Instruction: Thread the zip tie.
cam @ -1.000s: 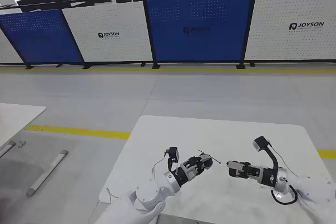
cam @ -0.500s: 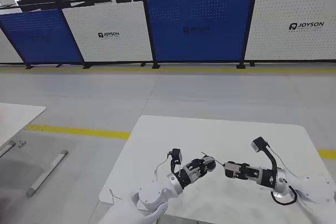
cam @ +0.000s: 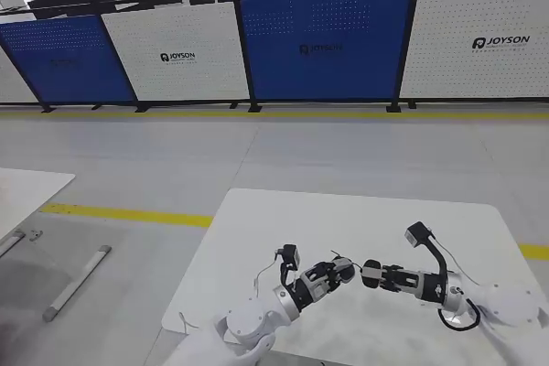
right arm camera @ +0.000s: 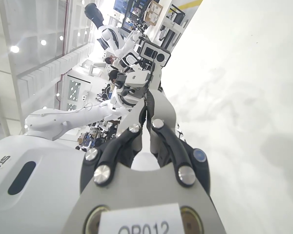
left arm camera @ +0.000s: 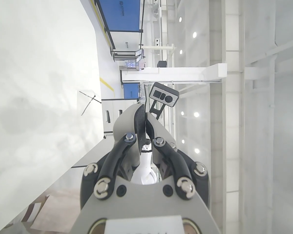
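Top view: white surface (cam: 284,220). Both arms come in from the 6 o'clock edge, and the claws sit nose to nose just below centre. The left claw (cam: 342,268) is at 9 o'clock of the right claw (cam: 370,274), tips just beside each other; can't tell if they touch. The zip tie (cam: 335,255) is a thin black sliver through the left claw, one end sticking out at roughly 11 o'clock, the other reaching across to the right claw's tips. Blue and white partition panels (cam: 325,50) stand at 12 o'clock, and a yellow floor line (cam: 128,215) passes behind the surface.

Left wrist view: the left claw (left arm camera: 143,109) is closed, black pads pressed flat together, the thin dark zip tie pinched between them and sticking out past the tips. Two thin black strokes cross against the white surface (left arm camera: 39,49), off to the surface side of the fingertips and apart from them. One stroke could be a shadow, can't tell. The right arm's camera (left arm camera: 163,94) sits just beyond the fingertips.

Right wrist view: the right claw (right arm camera: 146,105) is closed too, fingers meeting along their length, no gap, and the end of the zip tie pinched at the tips. The left arm's camera (right arm camera: 155,54) is beyond the tips. The surface (right arm camera: 246,62) runs along one side of the claw.
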Robot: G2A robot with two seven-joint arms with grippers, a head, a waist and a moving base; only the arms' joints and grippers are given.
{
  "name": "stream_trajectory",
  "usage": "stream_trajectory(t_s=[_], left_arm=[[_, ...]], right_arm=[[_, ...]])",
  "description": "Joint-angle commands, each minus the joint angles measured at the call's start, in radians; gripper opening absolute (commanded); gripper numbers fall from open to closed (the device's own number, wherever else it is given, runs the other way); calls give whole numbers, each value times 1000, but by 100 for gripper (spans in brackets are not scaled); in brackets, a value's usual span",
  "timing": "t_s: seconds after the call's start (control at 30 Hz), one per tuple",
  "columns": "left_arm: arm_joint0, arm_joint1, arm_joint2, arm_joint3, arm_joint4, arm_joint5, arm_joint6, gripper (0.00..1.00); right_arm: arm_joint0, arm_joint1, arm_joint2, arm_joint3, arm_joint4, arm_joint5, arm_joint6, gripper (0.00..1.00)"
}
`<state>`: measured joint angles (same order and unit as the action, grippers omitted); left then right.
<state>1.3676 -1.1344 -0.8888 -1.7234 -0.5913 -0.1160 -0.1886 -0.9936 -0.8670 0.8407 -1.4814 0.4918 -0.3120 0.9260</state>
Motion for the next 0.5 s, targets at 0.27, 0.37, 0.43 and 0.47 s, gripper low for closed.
stream_trajectory(t_s=[0.27, 0.37, 0.43, 0.47], left_arm=[[0, -1, 0, 2, -3, -2, -6, 100], [0, -2, 0, 6, 7, -8, 0, 100], [-2, -5, 3, 15, 10, -13, 0, 100], [-4, -7, 5, 20, 9, -14, -1, 100]], right_arm=[[-11, 0, 25, 3, -10, -16, 19, 0], [-17, -1, 25, -7, -21, -14, 10, 0], [-28, -3, 30, -17, -17, -20, 13, 0], [-30, -3, 33, -17, -14, -23, 22, 0]])
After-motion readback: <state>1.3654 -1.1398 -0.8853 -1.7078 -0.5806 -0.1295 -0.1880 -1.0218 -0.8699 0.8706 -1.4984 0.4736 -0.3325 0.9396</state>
